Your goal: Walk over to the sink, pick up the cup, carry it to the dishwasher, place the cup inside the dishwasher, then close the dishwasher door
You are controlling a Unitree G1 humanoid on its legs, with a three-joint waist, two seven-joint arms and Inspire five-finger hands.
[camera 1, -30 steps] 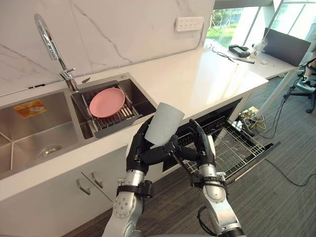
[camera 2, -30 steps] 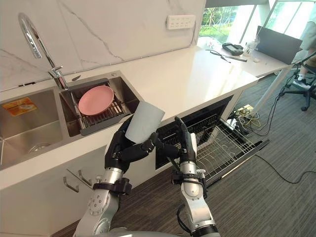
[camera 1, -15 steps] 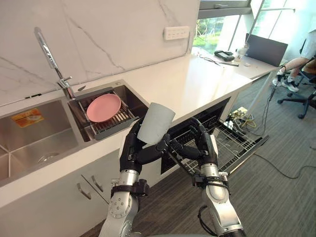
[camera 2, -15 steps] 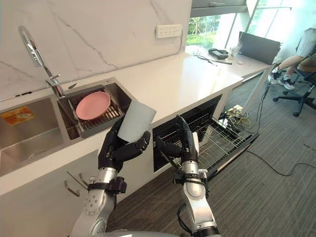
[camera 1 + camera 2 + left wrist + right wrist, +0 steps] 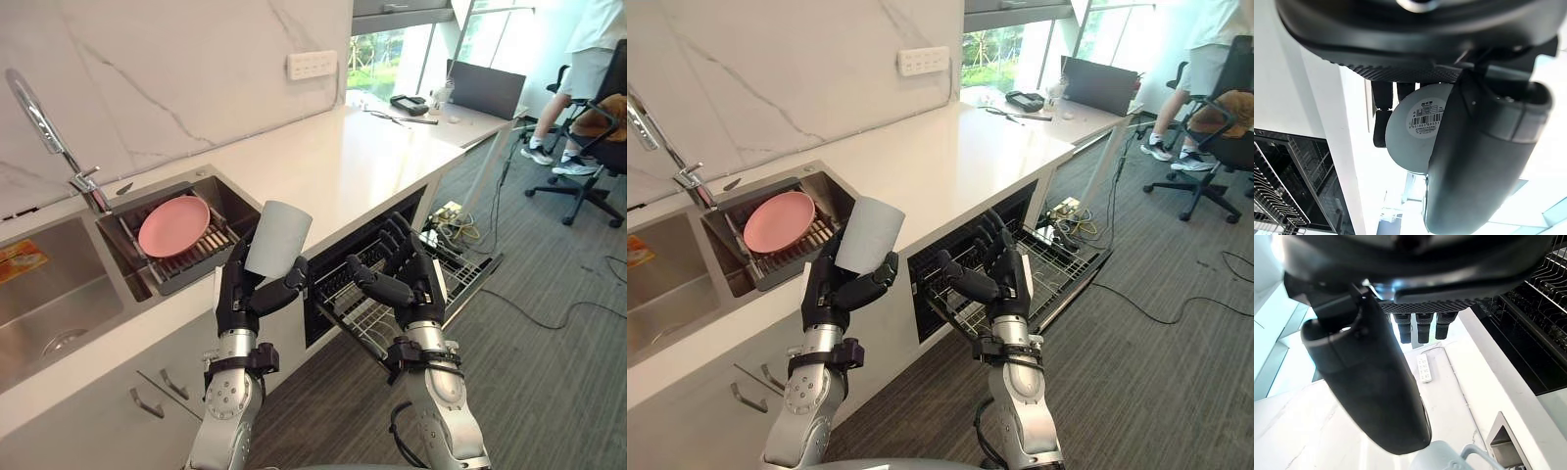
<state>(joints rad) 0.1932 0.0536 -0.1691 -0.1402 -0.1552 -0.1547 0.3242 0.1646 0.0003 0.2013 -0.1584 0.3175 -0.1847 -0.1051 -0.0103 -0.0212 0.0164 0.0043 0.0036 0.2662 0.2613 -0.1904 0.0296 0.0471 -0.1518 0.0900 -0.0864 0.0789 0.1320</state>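
Left eye view: left robot hand (image 5: 247, 296) clamped on cup (image 5: 277, 238), held off counter (image 5: 358, 162) front edge. Right robot hand (image 5: 416, 284) fingers apart, apparently empty, above dishwasher rack (image 5: 465, 274).

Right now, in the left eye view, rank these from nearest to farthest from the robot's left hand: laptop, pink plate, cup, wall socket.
1. cup: held in the left hand itself.
2. pink plate: in the sink, to the hand's left.
3. wall socket: up on the wall, behind the counter.
4. laptop: on the far desk, to the right.
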